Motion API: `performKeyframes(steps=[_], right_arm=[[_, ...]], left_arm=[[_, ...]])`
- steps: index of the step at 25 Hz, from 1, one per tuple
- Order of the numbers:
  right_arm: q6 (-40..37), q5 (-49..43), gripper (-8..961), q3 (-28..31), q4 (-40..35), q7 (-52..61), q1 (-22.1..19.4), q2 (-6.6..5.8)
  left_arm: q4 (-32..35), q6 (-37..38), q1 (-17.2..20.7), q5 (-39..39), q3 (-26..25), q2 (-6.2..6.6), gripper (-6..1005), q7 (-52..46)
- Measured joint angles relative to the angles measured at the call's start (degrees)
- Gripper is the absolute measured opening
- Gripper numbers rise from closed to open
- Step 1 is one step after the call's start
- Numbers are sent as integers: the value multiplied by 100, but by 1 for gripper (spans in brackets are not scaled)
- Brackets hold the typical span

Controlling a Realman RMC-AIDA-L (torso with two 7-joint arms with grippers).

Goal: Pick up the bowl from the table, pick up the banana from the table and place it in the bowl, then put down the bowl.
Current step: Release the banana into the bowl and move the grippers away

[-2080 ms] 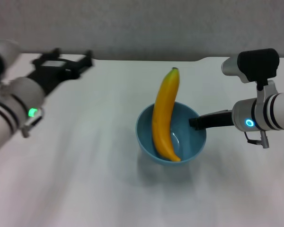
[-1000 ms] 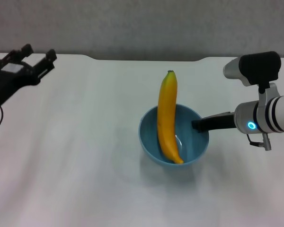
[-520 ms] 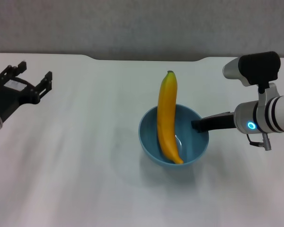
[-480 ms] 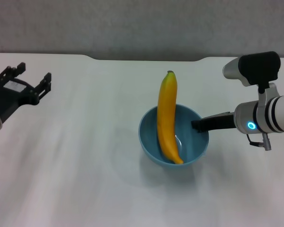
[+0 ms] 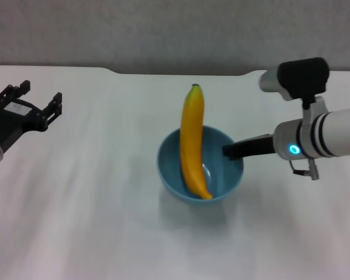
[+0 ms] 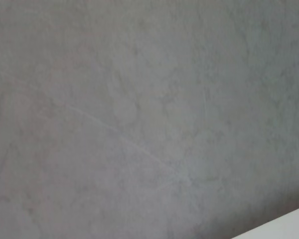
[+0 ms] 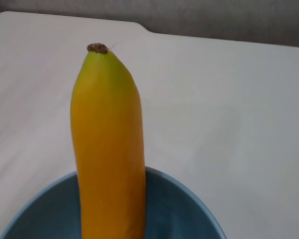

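The light-blue bowl [image 5: 224, 178] hangs a little above the white table [image 5: 93, 210], with its shadow beneath it. The yellow banana [image 5: 192, 140] lies in the bowl, its stem end sticking out over the far rim. My right gripper [image 5: 227, 150] is shut on the bowl's right rim. The right wrist view shows the banana [image 7: 107, 149] rising out of the bowl [image 7: 189, 204]. My left gripper [image 5: 34, 98] is open and empty at the far left, well away from the bowl.
A dark notch [image 5: 181, 72] cuts the table's far edge, with a grey wall behind. The left wrist view shows the wall and a corner of the table [image 6: 294, 224].
My right gripper has carried the bowl with the banana to the left and slightly farther back. My left gripper withdrew to the far left earlier and now holds still.
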Motion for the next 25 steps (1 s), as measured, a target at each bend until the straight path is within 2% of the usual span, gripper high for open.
performKeyframes(steps=[10, 15, 25], right_arm=[[-78, 866, 74, -1035, 123, 33, 106, 22], [-187, 902, 75, -1104, 327, 33, 52, 23], [-224, 908, 77, -1110, 470, 36, 47, 23]], left_arm=[[-22, -35, -6, 7, 3, -3, 726, -113], [-68, 3, 10, -214, 212, -2, 726, -69], [-64, 10, 58, -280, 233, 12, 726, -45]])
